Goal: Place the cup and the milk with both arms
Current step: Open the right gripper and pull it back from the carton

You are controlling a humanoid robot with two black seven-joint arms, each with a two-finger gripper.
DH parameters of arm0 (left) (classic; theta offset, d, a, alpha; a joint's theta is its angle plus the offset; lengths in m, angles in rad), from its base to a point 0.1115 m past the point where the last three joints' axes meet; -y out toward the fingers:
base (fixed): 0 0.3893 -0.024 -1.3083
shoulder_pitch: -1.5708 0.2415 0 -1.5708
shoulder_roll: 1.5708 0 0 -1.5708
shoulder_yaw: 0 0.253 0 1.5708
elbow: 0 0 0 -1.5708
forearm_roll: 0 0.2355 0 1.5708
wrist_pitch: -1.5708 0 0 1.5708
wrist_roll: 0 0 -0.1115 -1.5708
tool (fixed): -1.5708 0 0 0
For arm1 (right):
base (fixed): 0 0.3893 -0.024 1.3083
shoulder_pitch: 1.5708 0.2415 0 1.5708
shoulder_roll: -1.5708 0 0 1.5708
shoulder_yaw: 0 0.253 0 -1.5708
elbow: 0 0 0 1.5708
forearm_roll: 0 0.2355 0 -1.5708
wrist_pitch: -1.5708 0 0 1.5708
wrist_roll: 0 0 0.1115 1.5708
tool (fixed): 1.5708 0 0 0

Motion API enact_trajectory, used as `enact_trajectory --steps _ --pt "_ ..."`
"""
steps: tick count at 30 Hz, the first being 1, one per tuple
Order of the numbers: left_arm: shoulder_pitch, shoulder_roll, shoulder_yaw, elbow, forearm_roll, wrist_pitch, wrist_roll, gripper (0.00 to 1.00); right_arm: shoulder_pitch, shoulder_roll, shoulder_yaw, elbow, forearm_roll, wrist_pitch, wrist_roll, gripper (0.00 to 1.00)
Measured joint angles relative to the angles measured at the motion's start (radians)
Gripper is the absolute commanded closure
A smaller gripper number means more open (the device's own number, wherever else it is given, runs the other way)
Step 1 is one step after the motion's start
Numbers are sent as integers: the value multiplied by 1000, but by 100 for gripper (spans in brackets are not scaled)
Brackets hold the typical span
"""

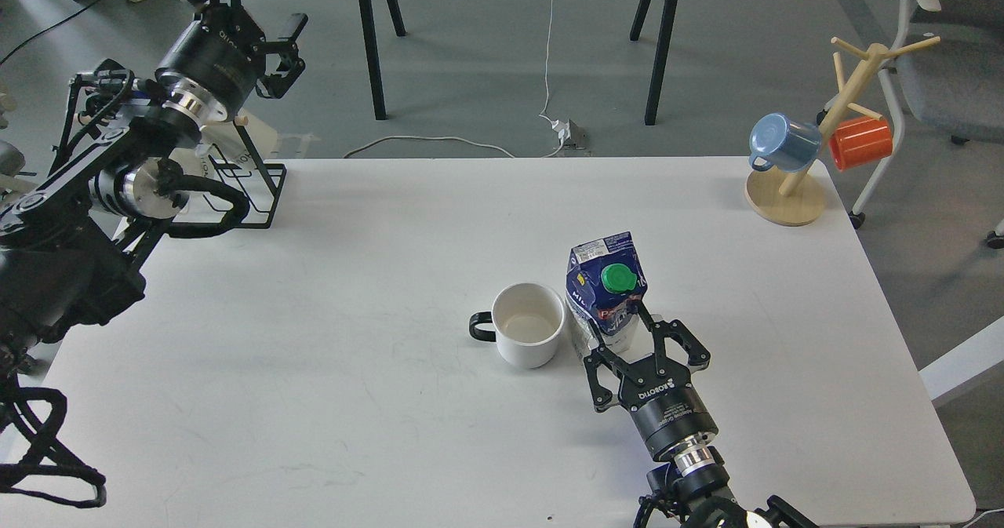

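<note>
A blue milk carton (602, 286) with a green cap stands upright on the white table (353, 277), close against the right side of a white cup (528, 324) with a black handle pointing left. My right gripper (623, 330) comes in from the bottom edge and is opening around the carton's lower part. My left gripper (284, 45) is raised at the far left, beyond the table's back edge, open and empty, far from the cup.
A black wire rack (251, 179) stands at the table's back left, under my left arm. A wooden mug tree (816, 132) with a blue mug (780, 142) and an orange mug (860, 142) stands at the back right corner.
</note>
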Motion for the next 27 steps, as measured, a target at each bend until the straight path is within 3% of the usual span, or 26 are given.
enact_trajectory --steps 11,19,27 --pt "-1 -3 0 0 0 3 -2 0 -56 -36 -3 66 1 0 2 2" --pt "-1 -4 -12 4 -12 1 -5 0 -197 -263 25 280 2 0 3 2" --pt "19 -5 -63 8 -52 -21 -4 0 -265 -507 252 344 17 0 7 2"
